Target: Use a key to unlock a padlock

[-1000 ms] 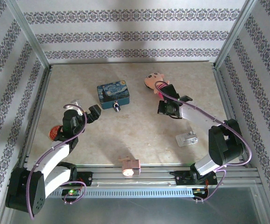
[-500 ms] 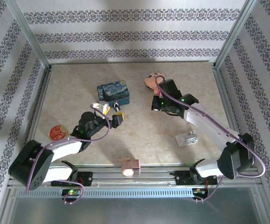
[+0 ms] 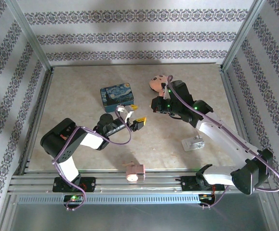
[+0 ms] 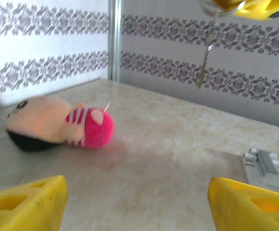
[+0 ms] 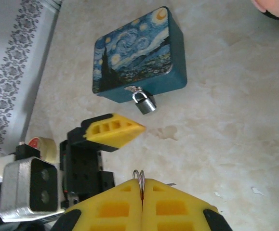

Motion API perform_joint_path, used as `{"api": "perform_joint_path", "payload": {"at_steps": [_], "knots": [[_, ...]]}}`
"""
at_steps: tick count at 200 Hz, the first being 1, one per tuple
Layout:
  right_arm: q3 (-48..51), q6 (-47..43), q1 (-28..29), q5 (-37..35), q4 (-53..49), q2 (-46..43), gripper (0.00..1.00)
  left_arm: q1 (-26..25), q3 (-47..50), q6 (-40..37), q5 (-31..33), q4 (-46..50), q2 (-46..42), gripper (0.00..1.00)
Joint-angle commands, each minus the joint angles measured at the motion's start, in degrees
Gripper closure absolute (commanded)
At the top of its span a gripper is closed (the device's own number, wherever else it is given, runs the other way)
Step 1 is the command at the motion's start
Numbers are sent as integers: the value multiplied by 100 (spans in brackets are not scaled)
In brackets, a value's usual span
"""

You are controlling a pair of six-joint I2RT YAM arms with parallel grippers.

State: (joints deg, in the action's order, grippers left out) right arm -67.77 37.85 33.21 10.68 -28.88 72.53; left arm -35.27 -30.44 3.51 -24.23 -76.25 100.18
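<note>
The tiny dark grey padlock [image 5: 144,102] with its silvery shackle hangs on the front latch of the blue starry-night tin [image 5: 137,55], also seen from above as the tin [image 3: 117,96]. My right gripper [image 5: 142,185] is shut on the key's wire ring [image 5: 139,175], a short way in front of the padlock. In the left wrist view the key [image 4: 205,60] dangles from those yellow fingers [image 4: 255,6]. My left gripper [image 3: 137,115] stands open just right of the padlock, its yellow fingers [image 4: 26,203] wide apart with nothing between them.
A pink plush toy [image 3: 156,83] lies behind the right gripper, and the plush toy [image 4: 57,126] lies side-on to the left wrist camera. A grey-white metal piece [image 3: 193,143] lies at the right. A small pink object [image 3: 134,170] sits at the front edge. Patterned walls enclose the table.
My left arm has swung from the left side across to the front of the tin, gripper open. The right gripper has reached forward and left toward the tin with the key.
</note>
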Motion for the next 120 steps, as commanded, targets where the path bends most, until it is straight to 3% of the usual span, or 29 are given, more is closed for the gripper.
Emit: {"api": "perform_joint_path", "payload": {"at_steps": [1,41,120], "knots": [[-5,135,61,123,164,-151,100,-185,-243,-420,-203,-558,85,24],[105,179,64,145,260,-178,100,-244,-460,-554,-170,-551,128,29],[179,197,76,220,348,-151,100,-252,-839,-465,-169,-536,300,57]]}}
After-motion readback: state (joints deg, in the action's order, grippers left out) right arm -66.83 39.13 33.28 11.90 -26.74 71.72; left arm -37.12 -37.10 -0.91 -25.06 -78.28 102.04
